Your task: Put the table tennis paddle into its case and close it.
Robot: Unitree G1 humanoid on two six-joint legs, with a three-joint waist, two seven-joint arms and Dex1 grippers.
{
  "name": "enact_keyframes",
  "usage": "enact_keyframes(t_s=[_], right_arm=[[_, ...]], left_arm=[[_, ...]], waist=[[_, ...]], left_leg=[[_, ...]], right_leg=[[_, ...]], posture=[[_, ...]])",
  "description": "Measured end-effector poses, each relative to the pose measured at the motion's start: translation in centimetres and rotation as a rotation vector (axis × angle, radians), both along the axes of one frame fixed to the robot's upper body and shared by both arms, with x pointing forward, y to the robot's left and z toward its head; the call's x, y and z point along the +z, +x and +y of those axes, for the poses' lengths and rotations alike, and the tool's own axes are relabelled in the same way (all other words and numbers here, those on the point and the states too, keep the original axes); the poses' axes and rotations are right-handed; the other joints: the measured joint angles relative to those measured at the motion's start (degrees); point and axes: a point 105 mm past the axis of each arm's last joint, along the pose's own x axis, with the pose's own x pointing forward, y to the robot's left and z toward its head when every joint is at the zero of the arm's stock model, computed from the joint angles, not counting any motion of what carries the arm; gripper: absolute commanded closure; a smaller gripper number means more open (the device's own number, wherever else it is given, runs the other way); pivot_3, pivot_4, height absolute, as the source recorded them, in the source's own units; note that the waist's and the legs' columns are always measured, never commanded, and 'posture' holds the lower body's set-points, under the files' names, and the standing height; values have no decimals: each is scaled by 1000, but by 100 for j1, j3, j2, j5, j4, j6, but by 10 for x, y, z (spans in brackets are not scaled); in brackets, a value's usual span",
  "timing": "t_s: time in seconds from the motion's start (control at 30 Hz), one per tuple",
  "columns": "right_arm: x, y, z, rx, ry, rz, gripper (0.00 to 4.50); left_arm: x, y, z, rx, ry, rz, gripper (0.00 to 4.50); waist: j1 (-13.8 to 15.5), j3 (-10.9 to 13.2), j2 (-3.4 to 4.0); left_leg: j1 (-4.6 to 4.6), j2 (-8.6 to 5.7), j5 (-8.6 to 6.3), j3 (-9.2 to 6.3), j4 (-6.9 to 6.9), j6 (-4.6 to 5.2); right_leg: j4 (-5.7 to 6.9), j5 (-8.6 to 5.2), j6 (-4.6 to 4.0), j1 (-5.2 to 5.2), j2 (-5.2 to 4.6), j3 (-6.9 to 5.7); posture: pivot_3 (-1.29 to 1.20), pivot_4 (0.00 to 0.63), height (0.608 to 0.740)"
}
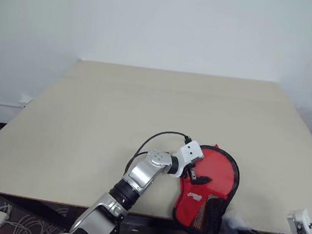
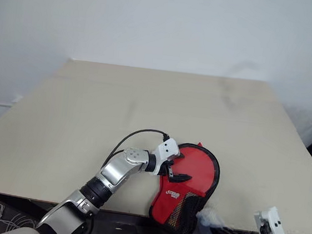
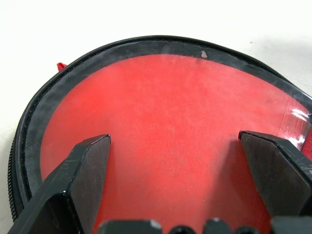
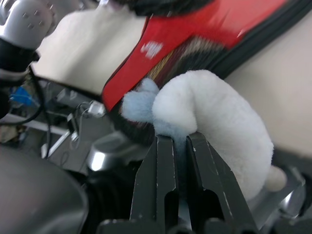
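Case (image 1: 211, 184) placement is at the near edge of the table (image 1: 145, 110), with its mesh end hanging slightly past that edge and its round red window end lying flat on the surface. The left gripper (image 1: 193, 174) is set directly over the round end, fingers (image 3: 78, 180) spread wide to either side of the red window and closed on nothing; in the left wrist view the clear window and black zipped rim are seen just ahead of and between the fingertips. Such a posture is judged to serve as a hold-down, so that the case is kept from sliding while its edge is worked. Whether the fingertips actually press on the cover cannot be told.

Red rubber is seen through the window, so the table tennis paddle (image 3: 165, 126) is judged to be already inside the case, beneath the left gripper.

The right gripper (image 4: 178, 146) is found below the table edge, near the overhanging mesh end. Its fingers are clenched together, with a soft white-and-pale-blue fluffy thing (image 4: 214, 122) pinched at their tips; what that thing is cannot be told. The zip's state along the rim is not fully visible, so closure cannot be confirmed.
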Motion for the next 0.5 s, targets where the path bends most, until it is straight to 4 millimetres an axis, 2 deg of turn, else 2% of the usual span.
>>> enact_keyframes(t_s=[0.13, 0.33, 0.5], right_arm=[[3, -11, 6, 30, 16, 21, 4429], [6, -10, 5, 43, 1, 3, 4429], [13, 22, -1, 3, -66, -134, 4429]], left_arm=[[-1, 0, 1, 6, 2, 0, 0], [-1, -1, 1, 9, -1, 2, 0], [-1, -1, 1, 9, -1, 1, 0]], waist=[[0, -4, -6], [2, -9, -6], [3, -10, -3]], left_leg=[[0, 19, -6, 12, 5, -4], [-6, 43, -50, 23, 55, -5], [-13, 65, -57, 28, 67, -8]], right_leg=[[-8, -1, -1, -1, -1, -15], [-13, -1, -2, 7, -4, -49], [-34, -1, -2, 8, -6, -85]], posture=[[0, 0, 740], [0, 0, 740], [0, 0, 740]])
